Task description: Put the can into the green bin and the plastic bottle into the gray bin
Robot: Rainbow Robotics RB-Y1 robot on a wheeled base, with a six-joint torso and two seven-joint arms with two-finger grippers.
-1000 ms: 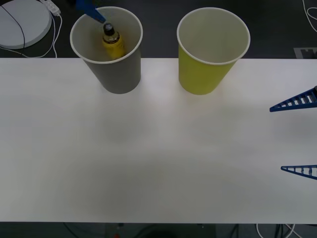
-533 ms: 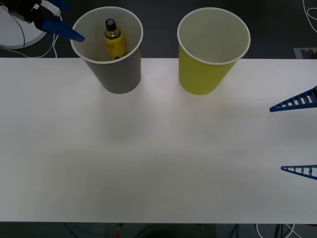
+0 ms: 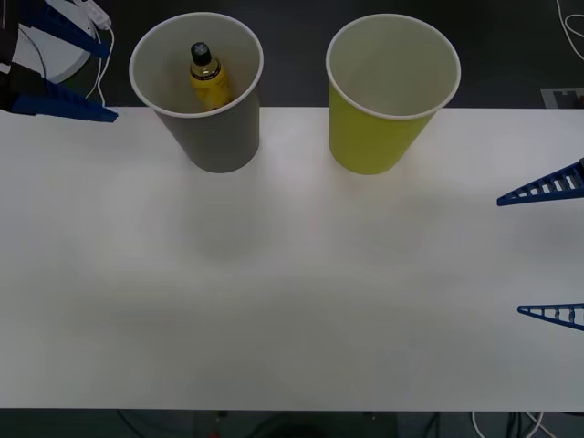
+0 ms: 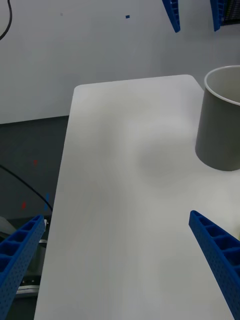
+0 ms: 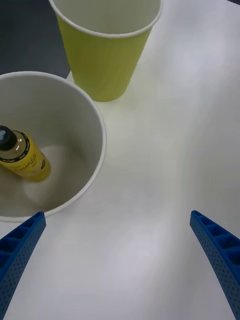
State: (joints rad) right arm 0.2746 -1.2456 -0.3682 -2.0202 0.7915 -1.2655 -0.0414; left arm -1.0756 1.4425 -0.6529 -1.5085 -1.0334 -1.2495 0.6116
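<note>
While the plastic bottle (image 3: 208, 78) stands inside the gray bin (image 3: 219, 146), no can is seen on the table (image 3: 292, 274).

The left gripper (image 3: 59, 68), spread and empty, is held just beside the gray bin; a careless swing could tip it. The right gripper (image 3: 547, 251) waits spread wide at the table's right edge, and the green bin (image 3: 374, 137) could be left unfilled.

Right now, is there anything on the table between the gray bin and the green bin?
No. Between the gray bin and the green bin, the front view shows bare white table.
</note>
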